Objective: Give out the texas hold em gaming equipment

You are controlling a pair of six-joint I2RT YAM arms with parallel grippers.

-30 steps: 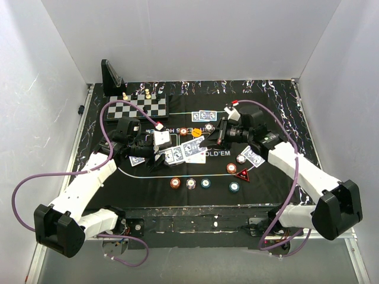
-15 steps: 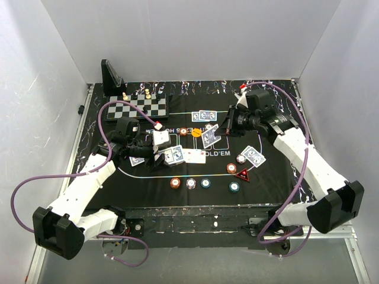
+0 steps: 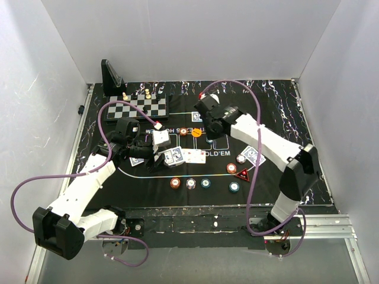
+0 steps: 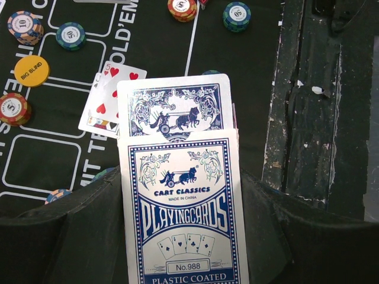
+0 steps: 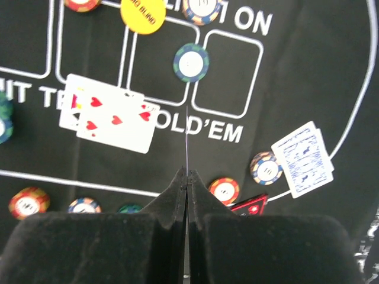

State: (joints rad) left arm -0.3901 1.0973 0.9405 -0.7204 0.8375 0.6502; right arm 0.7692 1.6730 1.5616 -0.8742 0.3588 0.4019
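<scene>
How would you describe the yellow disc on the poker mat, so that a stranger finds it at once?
Look at the black poker mat with white printed boxes. Near its middle, at the row of boxes, lies the yellow disc among round poker chips. Only it is plain yellow with the words BIG BLIND; the chips have striped edges.

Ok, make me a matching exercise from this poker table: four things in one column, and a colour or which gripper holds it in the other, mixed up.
Things:
1 card box
2 single card
3 Big Blind disc
4 triangular marker

Matches:
A yellow
B in the right gripper
C red
D in the left gripper

Pairs: 1-D, 2-B, 3-A, 4-C
</scene>
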